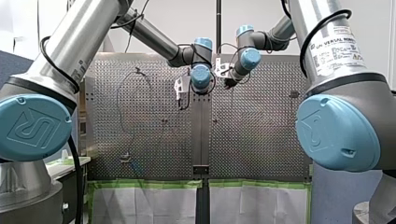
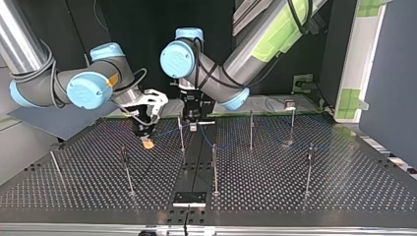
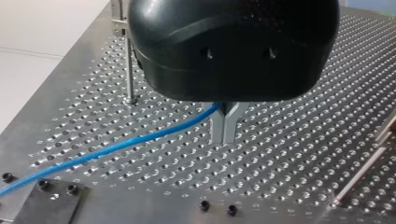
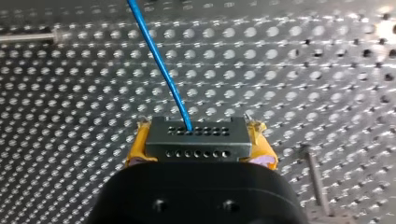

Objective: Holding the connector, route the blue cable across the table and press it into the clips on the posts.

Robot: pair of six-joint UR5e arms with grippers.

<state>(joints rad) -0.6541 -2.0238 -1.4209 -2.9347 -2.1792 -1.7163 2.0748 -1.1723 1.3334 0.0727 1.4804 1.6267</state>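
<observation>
Top view, left of centre: the right arm's tool [image 2: 147,141] hangs low over the tabletop [image 2: 344,187], its yellow pads pinching the connector [image 4: 196,137]. At centre, the left arm's tool [image 3: 224,136] has its metal fingers pressed together on the blue cable [image 3: 140,139], which trails toward the posts [image 2: 251,130] at right. Hold the span between the tools lightly taut, line it up over a post's clip, then press straight down.

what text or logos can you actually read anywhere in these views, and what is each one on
"UNIVERSAL ROBOTS": white label on my right arm, front view.
Smaller lines under it: too blurred to read.
"UR" logo, embossed: blue joint cap of my left arm, front view.
Top view and both wrist views: no readable text.
</observation>
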